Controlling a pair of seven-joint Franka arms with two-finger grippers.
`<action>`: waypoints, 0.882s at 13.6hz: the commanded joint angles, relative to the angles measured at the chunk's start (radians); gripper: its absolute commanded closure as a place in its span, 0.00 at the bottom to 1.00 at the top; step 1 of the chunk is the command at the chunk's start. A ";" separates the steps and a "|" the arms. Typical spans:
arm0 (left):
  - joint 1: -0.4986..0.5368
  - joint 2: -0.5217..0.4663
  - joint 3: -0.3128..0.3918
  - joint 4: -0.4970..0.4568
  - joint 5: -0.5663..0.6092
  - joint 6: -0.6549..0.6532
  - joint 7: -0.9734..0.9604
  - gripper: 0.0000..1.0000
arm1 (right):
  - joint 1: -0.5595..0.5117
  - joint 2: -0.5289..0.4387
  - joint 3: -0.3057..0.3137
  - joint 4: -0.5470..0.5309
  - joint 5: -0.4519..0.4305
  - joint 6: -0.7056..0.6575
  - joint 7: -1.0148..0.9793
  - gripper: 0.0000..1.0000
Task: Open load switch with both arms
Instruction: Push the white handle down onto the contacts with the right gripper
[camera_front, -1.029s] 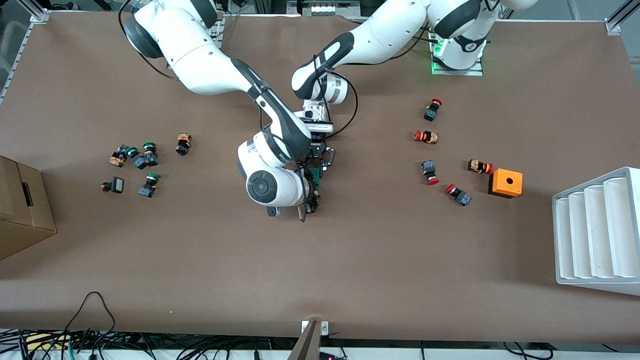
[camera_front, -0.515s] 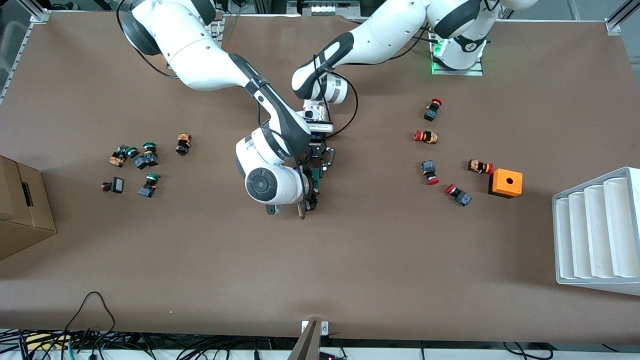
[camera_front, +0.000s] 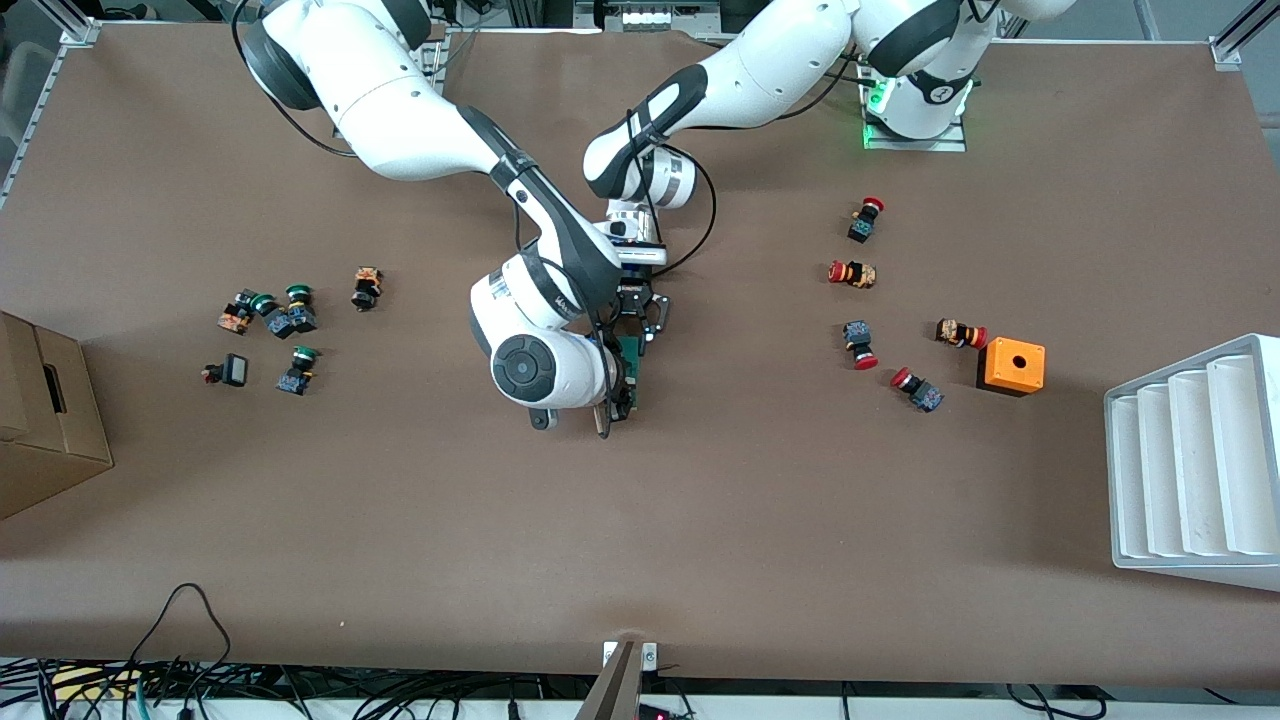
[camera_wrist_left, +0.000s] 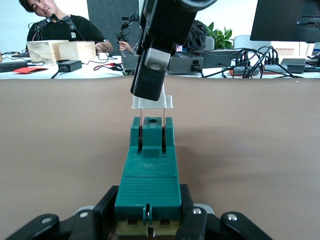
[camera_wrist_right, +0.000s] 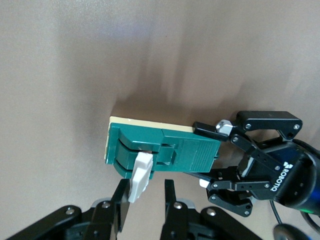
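The load switch (camera_front: 630, 362), a narrow dark-green block, is held over the middle of the table between both grippers. My left gripper (camera_front: 638, 318) is shut on one end of the green body (camera_wrist_left: 150, 170), with a finger on each side. My right gripper (camera_front: 612, 405) is open around the white sliding piece (camera_wrist_left: 152, 101) at the other end. That piece stands lifted off the block, with two thin metal prongs still in the green body. In the right wrist view the white piece (camera_wrist_right: 140, 175) lies against one finger (camera_wrist_right: 120, 205) of my right gripper (camera_wrist_right: 146, 195).
Several red-capped push buttons (camera_front: 853, 273) and an orange box with a hole (camera_front: 1011, 366) lie toward the left arm's end, beside a white ribbed rack (camera_front: 1190, 460). Green-capped buttons (camera_front: 290, 320) and a cardboard box (camera_front: 40, 410) sit toward the right arm's end.
The right arm's wrist has shifted slightly toward its own end of the table and its fingers have drawn in a little. The left arm and the switch body have held still.
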 joint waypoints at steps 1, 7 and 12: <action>0.009 0.065 0.015 0.041 0.032 0.041 -0.027 0.47 | 0.000 -0.048 -0.003 -0.053 -0.015 -0.018 -0.001 0.68; 0.009 0.065 0.015 0.040 0.032 0.041 -0.027 0.47 | 0.000 -0.085 0.003 -0.108 -0.015 -0.018 -0.001 0.68; 0.009 0.065 0.015 0.040 0.032 0.041 -0.027 0.47 | 0.008 -0.091 0.007 -0.127 -0.029 -0.014 0.004 0.69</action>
